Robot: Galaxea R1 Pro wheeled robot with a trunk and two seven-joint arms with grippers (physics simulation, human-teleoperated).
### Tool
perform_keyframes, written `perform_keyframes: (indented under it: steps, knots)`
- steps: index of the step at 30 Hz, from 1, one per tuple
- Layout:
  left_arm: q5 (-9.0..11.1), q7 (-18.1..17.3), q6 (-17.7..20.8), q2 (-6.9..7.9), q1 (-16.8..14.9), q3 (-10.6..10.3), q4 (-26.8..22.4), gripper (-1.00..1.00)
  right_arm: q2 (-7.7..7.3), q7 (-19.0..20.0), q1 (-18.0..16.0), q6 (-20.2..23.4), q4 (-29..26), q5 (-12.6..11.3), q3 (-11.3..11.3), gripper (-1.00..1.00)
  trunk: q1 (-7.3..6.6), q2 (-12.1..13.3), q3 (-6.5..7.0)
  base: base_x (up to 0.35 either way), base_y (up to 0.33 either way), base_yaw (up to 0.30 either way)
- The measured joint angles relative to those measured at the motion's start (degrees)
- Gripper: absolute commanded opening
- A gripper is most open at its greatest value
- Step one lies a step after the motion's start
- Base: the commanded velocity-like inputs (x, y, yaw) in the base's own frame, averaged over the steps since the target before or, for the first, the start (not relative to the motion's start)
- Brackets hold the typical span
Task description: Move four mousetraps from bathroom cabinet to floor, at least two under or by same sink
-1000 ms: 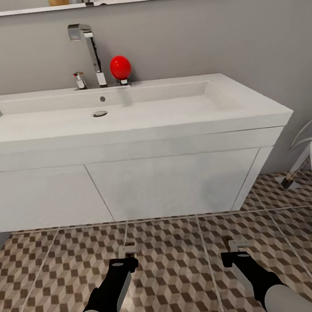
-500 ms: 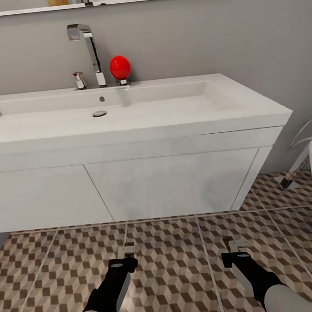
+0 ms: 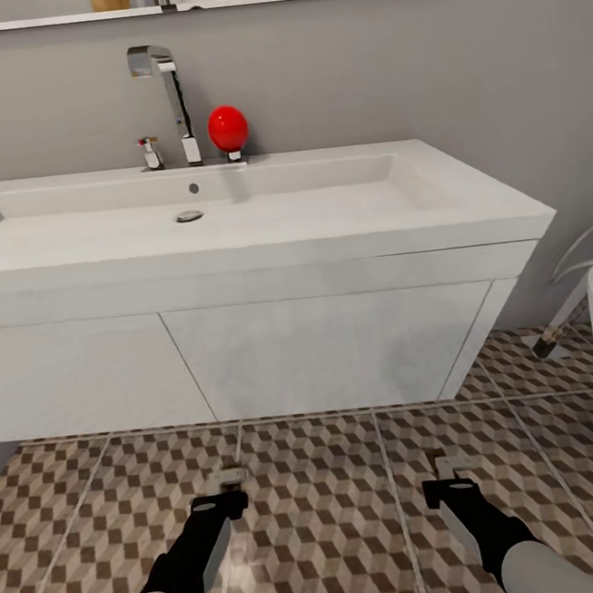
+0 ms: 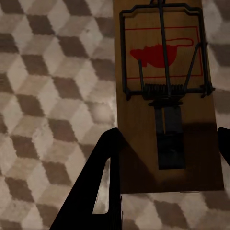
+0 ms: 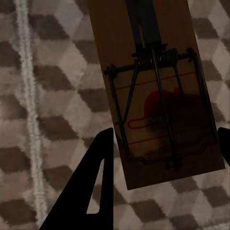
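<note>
I'm looking down from the head camera at both arms reaching out over the bathroom floor (image 3: 334,475), in front of the sink (image 3: 234,221) on its white vanity (image 3: 275,353). My left gripper (image 3: 227,483) is holding a mousetrap (image 4: 165,96): in its wrist camera the wooden board is sitting between the two dark fingers (image 4: 93,191), its spring and wire bar facing the camera, with the cube-pattern tiles behind it. My right gripper (image 3: 448,469) is clamping a second mousetrap (image 5: 155,91) the same way, the board lying between its fingers (image 5: 93,184) with the red mouse print showing (that one is in heavier shadow). From the head camera each trap is showing only as a small brown sliver by the gripper tip. Beyond both grippers the vanity is hanging off the wall, with the chrome tap (image 3: 166,100) and a red ball-shaped object (image 3: 228,127) standing behind the basin. Whether either trap is touching the tiles, I cannot tell.
</note>
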Motion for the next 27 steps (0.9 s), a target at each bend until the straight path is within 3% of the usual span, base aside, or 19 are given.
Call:
perform_keyframes:
  steps: [17, 22, 27]
  knots:
    - [0.34, 0.24, -1.12, 0.68, -0.03, 0.07, -0.58, -1.00, 0.15, -0.35, 0.01, -2.28, 0.73, -0.43, -0.16, -1.00, 0.00, 0.00, 0.00, 0.000, 0.000, 0.000]
    - [0.34, 0.37, -4.26, 0.57, -0.02, 0.08, -0.67, -1.00, 2.43, -0.29, 0.00, -2.79, 0.87, -0.32, -0.13, -1.00, 0.00, 0.00, 0.00, -0.005, 0.000, 0.000]
    - [0.35, 0.43, -4.55, 0.27, -0.03, 0.02, -0.68, -1.00, 2.65, -0.29, 0.04, -2.89, 0.95, -0.35, -0.11, -1.00, 0.00, 0.00, 0.00, -0.013, 0.000, 0.000]
